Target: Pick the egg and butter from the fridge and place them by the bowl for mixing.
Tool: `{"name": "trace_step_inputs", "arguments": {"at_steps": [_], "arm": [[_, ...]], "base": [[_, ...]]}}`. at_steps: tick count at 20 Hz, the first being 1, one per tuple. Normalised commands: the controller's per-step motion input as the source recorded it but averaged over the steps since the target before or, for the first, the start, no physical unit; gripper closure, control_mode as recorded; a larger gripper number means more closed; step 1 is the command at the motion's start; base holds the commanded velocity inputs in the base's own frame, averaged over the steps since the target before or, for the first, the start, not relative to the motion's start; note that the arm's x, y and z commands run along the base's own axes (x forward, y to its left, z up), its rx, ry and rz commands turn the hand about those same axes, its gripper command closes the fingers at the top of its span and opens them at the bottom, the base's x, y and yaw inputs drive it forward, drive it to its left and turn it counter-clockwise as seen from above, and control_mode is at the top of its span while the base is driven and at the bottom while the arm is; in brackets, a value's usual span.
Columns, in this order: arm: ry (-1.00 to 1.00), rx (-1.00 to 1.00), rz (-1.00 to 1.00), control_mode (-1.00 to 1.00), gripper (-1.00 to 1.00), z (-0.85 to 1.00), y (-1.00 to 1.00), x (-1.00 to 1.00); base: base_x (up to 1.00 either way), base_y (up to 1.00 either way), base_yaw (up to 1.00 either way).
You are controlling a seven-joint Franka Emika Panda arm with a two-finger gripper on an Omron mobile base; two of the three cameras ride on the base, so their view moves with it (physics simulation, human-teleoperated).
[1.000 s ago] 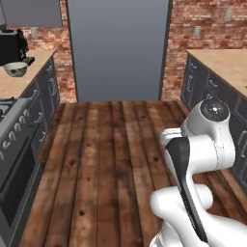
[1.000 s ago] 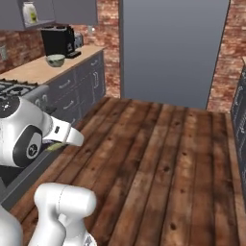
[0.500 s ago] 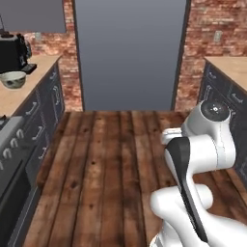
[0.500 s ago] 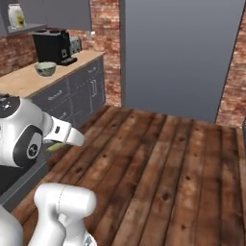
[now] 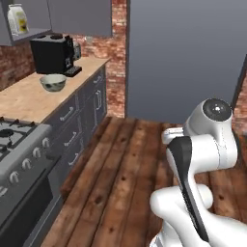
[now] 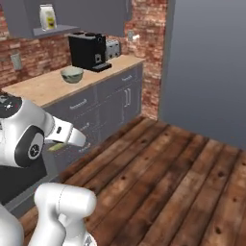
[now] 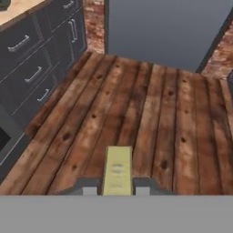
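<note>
In the hand view my gripper [image 7: 116, 190] is shut on the butter [image 7: 117, 170], a pale-yellow stick that juts forward between the two fingertips, above the wooden floor. The butter [image 6: 55, 147] also peeks out under my white wrist in the right base view. The bowl [image 5: 53, 82] [image 6: 72, 74], pale with a greenish tint, sits on the wooden counter in front of the black coffee machine [image 5: 52, 54]. The dark grey fridge [image 5: 188, 62] [image 6: 211, 67] stands closed ahead and to the right. The egg is out of view.
Dark drawer cabinets [image 6: 103, 103] run under the counter [image 5: 29, 99] on the left, with a stove [image 5: 19, 140] at its near end. A toaster [image 6: 113, 47] stands behind the coffee machine. A jar [image 5: 18, 18] rests on the shelf above. Brick wall [image 5: 118, 58] flanks the fridge.
The whole picture has shifted: the base has swung toward the left counter, so the bowl and coffee machine are nearer and more central. The grip on the butter is unchanged.
</note>
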Motion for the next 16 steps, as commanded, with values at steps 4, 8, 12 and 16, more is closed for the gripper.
{"name": "trace_step_inputs", "arguments": {"at_steps": [4,8,12,16], "arm": [[0.0,0.0,0.0,1.0,1.0,0.0,0.0,0.0],[0.0,0.0,0.0,1.0,1.0,0.0,0.0,0.0],[0.0,0.0,0.0,1.0,1.0,0.0,0.0,0.0],[0.0,0.0,0.0,1.0,1.0,0.0,0.0,0.0]], "base": [[1.0,0.0,0.48],[1.0,0.0,0.44],[1.0,0.0,0.45],[1.0,-0.04,0.5]]}}
